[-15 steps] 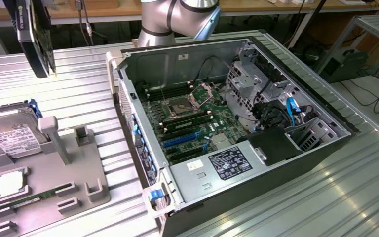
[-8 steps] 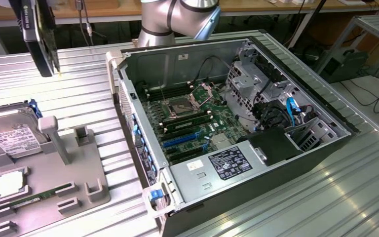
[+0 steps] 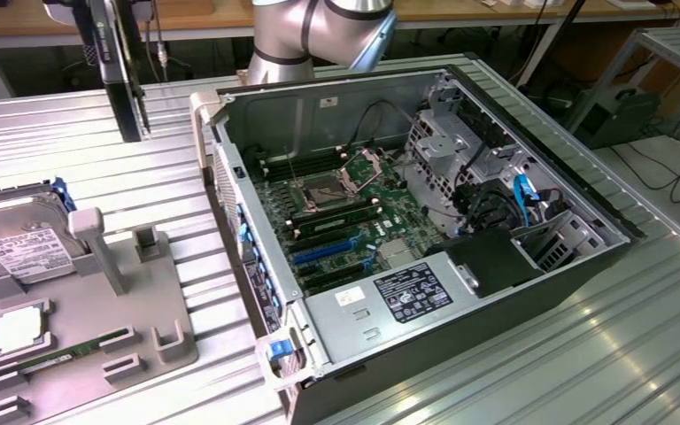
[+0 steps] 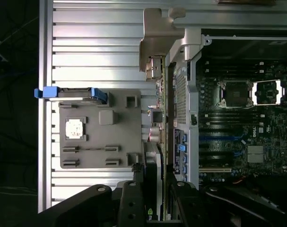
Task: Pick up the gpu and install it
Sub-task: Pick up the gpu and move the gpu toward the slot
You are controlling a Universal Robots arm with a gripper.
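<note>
Gripping the gpu (image 3: 121,88) between its two dark fingers (image 4: 129,201), the tool (image 4: 155,191) is clenched partway along the card. The card hangs upright in the air, and its length is level with the counter (image 3: 576,354). In the wrist view the card shows edge-on, with a thin green board and a black cooler on one face. It is over the far part of the counter toward the exterior view's left, clear of the surface and outside the computer case (image 3: 552,190).

The open case lies on its side in the middle of the ribbed metal counter, side panel off. Its motherboard (image 3: 340,212) is exposed, with an open CPU socket (image 3: 316,190), rows of black memory slots and blue expansion slots (image 3: 322,252). Blue cables (image 3: 520,190) run by the drive cage on the exterior view's right. A labelled power supply (image 3: 411,292) fills the case's near end.

A grey fixture tray (image 3: 139,328) sits near the counter's edge at the exterior view's left, just beside the case. On it are a silver hard drive (image 3: 15,248) with a white label in a blue frame, a square processor chip (image 3: 18,329) and a thin green memory stick (image 3: 74,347) standing on its long edge.
</note>
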